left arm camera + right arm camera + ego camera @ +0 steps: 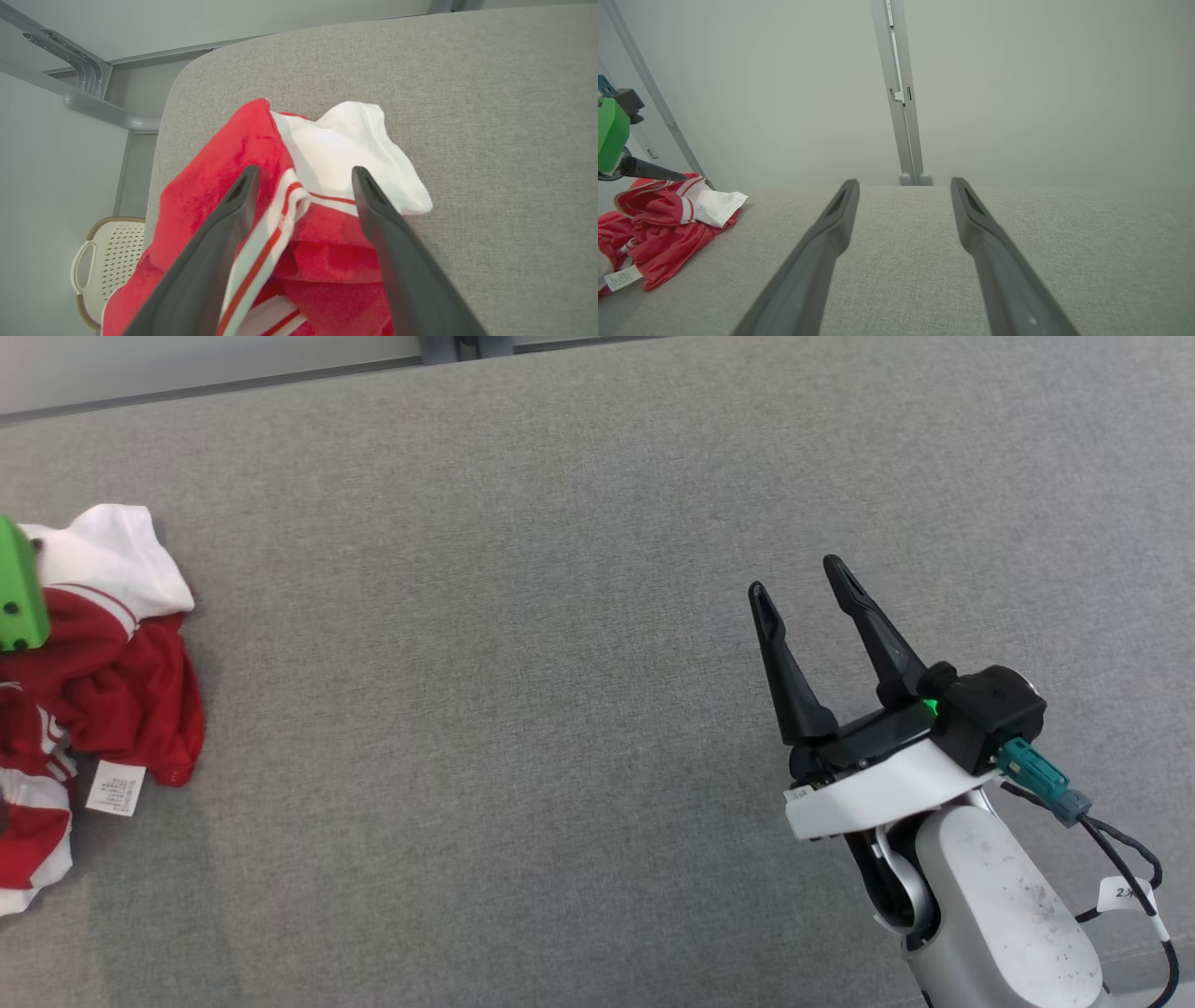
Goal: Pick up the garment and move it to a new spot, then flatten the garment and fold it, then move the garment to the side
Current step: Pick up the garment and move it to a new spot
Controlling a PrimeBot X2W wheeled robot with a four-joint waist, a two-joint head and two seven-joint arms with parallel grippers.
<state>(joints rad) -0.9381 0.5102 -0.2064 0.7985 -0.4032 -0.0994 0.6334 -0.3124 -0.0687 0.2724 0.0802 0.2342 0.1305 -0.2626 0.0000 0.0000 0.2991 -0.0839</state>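
The garment (112, 691) is a crumpled red and white jersey with striped trim and a white label (116, 788), lying at the table's left edge. In the left wrist view my left gripper (304, 171) is open just above the garment (327, 247), with a striped band and a white sleeve between its fingers. Its green body (19, 588) shows over the cloth at the head view's left edge. Far to the right, my right gripper (794, 577) hangs open over bare table, holding nothing. From the right wrist view the garment (668, 219) lies far left of that gripper (904, 182).
The grey fabric table (560, 616) stretches wide between the garment and the right arm. Its rounded left corner (187, 74) is close behind the garment. A white perforated basket (107, 261) stands on the floor below that edge. Grey metal frame posts (901, 93) rise behind the table.
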